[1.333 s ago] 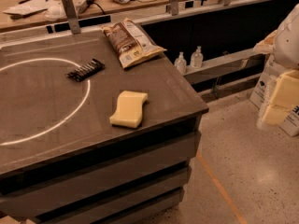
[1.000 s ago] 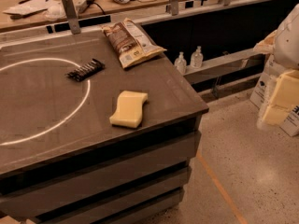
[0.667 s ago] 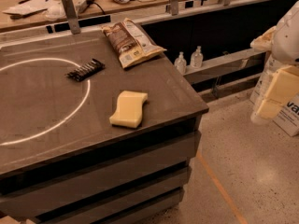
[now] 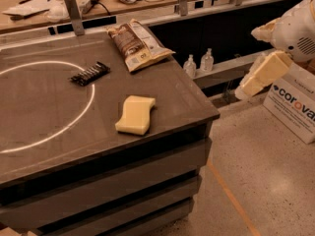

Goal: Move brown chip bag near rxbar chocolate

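The brown chip bag point(image 4: 138, 44) lies flat at the table's far right corner, dark front panel up. The rxbar chocolate point(image 4: 90, 73), a small black bar, lies to the bag's left and nearer me, on the white circle line. My gripper point(image 4: 246, 89) hangs at the end of the cream arm off the table's right side, above the floor. It is well apart from the bag and holds nothing that I can see.
A pale yellow wavy sponge point(image 4: 135, 114) lies near the table's front right edge point(image 4: 197, 122). A white painted circle point(image 4: 91, 101) marks the tabletop. Two small bottles point(image 4: 198, 63) stand on a ledge beyond the table. A white cardboard box point(image 4: 294, 104) sits on the floor at right.
My arm and gripper have moved left, closer to the table's right side. The bag, the bar and the sponge have not moved.
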Available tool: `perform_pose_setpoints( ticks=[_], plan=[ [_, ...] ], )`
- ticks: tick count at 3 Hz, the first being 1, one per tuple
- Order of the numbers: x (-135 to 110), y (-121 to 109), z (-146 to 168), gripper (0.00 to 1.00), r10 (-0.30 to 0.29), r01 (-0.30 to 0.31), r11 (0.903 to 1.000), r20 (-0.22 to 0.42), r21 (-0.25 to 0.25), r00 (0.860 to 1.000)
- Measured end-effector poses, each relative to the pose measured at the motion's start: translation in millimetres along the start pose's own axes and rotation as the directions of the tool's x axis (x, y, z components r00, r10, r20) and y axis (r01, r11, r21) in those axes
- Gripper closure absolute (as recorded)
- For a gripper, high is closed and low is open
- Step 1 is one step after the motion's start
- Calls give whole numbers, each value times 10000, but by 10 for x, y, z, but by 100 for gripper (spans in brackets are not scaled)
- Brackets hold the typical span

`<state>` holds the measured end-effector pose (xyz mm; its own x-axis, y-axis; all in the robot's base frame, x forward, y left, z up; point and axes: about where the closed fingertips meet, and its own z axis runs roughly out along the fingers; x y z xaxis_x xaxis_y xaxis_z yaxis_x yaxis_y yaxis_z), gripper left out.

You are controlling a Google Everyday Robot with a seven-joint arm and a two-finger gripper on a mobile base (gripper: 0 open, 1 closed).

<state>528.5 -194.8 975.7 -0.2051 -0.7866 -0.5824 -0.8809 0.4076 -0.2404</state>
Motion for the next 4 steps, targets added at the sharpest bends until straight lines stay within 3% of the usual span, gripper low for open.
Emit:
perform_pose_setpoints(
  ticks=[1,2,3,4],
  plan=[
    [-176,-410,305,0,792,-818,9966,1429,122,9866],
    [-399,-804,726,0,1267,-1352,9905,2197,241,9673],
    [-519,-972,1007,0,1337,-1439,9888,1914,403,9723],
    [-523,-1088,1178,0,1847,-1951,9795,1644,495,9689]
  ],
)
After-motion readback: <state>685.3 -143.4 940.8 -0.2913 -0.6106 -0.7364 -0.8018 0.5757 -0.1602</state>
